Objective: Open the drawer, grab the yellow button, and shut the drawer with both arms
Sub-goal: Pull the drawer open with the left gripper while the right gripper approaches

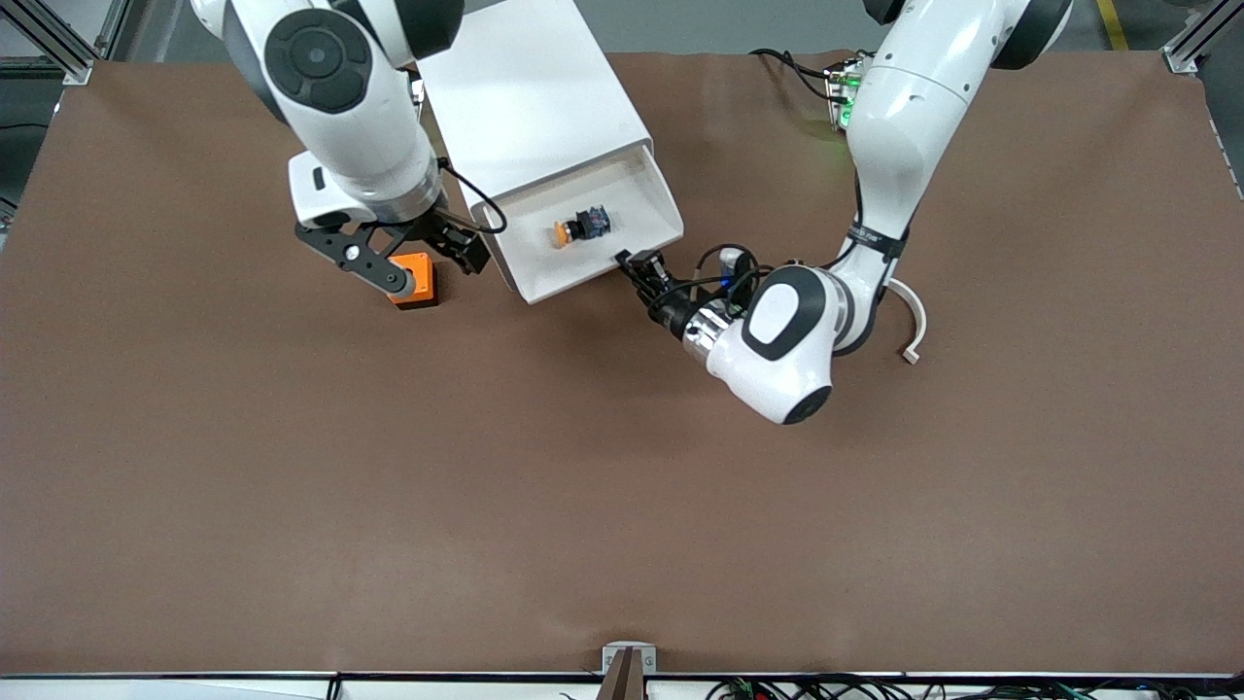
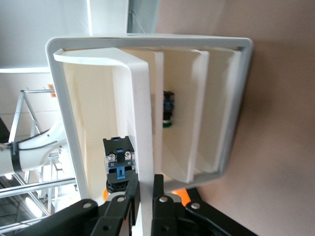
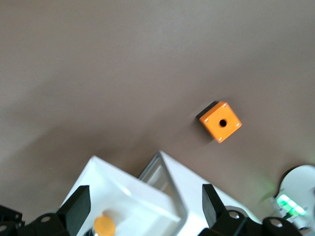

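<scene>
The white cabinet [image 1: 530, 107] lies on the table with its top drawer [image 1: 637, 209] pulled out toward the front camera. In the drawer lies the button [image 1: 581, 227], black-blue with an orange cap. My left gripper [image 1: 625, 261] is shut on the drawer's front wall near its middle. The left wrist view shows that gripper [image 2: 146, 196] pinching the thin white wall [image 2: 142, 123], with the button [image 2: 118, 160] just inside. My right gripper [image 1: 437, 267] hangs open and holds nothing, over the table beside the drawer. The right wrist view shows the orange cap [image 3: 104, 225] between its spread fingers [image 3: 78, 206].
An orange cube [image 1: 413, 280] with a hole sits on the table beside the drawer, under the right gripper, and shows again as the cube [image 3: 220, 121]. A small dark part [image 2: 168, 108] lies in a lower drawer. A white curved piece [image 1: 914, 326] rests by the left arm.
</scene>
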Controlling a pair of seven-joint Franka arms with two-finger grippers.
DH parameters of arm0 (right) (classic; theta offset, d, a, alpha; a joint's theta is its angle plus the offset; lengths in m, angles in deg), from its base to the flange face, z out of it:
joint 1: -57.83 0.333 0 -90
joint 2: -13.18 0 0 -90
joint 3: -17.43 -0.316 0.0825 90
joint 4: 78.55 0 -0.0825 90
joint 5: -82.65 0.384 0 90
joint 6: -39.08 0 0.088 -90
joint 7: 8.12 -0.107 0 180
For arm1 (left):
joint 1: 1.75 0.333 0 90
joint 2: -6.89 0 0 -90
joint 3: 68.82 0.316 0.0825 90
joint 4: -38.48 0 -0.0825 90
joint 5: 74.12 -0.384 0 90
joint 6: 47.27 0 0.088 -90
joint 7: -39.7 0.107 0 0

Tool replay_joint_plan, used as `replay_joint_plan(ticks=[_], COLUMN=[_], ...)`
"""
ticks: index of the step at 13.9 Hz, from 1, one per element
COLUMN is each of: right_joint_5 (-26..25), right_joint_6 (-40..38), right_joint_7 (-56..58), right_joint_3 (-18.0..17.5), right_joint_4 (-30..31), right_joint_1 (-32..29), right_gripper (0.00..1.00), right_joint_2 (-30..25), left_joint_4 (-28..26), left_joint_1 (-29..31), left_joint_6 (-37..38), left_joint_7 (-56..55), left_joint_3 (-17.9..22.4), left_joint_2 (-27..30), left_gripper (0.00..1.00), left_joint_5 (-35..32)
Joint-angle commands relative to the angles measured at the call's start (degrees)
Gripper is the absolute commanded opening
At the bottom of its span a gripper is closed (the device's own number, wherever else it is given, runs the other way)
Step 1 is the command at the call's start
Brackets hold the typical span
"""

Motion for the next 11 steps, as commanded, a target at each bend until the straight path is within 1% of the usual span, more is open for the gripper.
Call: replay_joint_plan(ticks=[1, 2, 3, 4, 6, 8, 9, 10, 11], right_joint_5=[1.5, 1.5, 1.5, 1.5, 1.4, 1.4, 1.4, 1.4, 1.5], right_joint_6=[2.6, 4.4, 6.1, 7.9, 10.9, 12.6, 12.7, 12.8, 12.8], right_joint_7=[-10.2, -14.1, -18.0, -21.4, -26.8, -29.4, -31.4, -32.1, -32.2], right_joint_3=[0.4, 0.4, 0.4, 0.4, 0.4, 0.4, 0.3, 0.3, 0.3], right_joint_4=[-0.9, -0.9, -1.0, -1.0, -1.0, -1.2, -1.2, -1.2, -1.2], right_joint_1=[3.7, 5.2, 6.5, 7.5, 8.9, 9.6, 10.0, 10.8, 11.2], right_gripper=[1.00, 1.00, 1.00, 1.00, 1.00, 1.00, 1.00, 1.00, 1.00], right_joint_2=[1.9, 2.6, 3.6, 4.5, 6.7, 8.1, 8.5, 9.0, 9.3], left_joint_4=[0.8, 1.1, 1.3, 1.3, 2.1, 5.1, 6.4, 6.5, 6.5], left_joint_1=[-0.4, 0.4, 0.9, 1.0, 1.7, 2.4, 2.9, 2.9, 2.9], left_joint_6=[-0.5, -1.1, -1.2, -1.2, -0.9, -0.8, -0.8, -0.8, -0.8], left_joint_7=[2.6, 3.3, 3.9, 5.0, 7.3, 8.6, 11.2, 15.5, 19.9], left_joint_3=[2.5, 2.5, 2.5, 2.6, 4.1, 5.4, 6.2, 6.9, 7.3], left_joint_2=[0.0, 0.0, 0.0, 0.2, 0.8, 0.8, 0.7, 0.8, 0.9], left_gripper=[0.10, 0.30, 0.78, 1.00, 1.00, 1.00, 1.00, 1.00, 1.00], left_joint_5=[0.2, 0.2, 0.2, 0.1, -0.3, -0.8, -1.0, -2.1, -4.4])
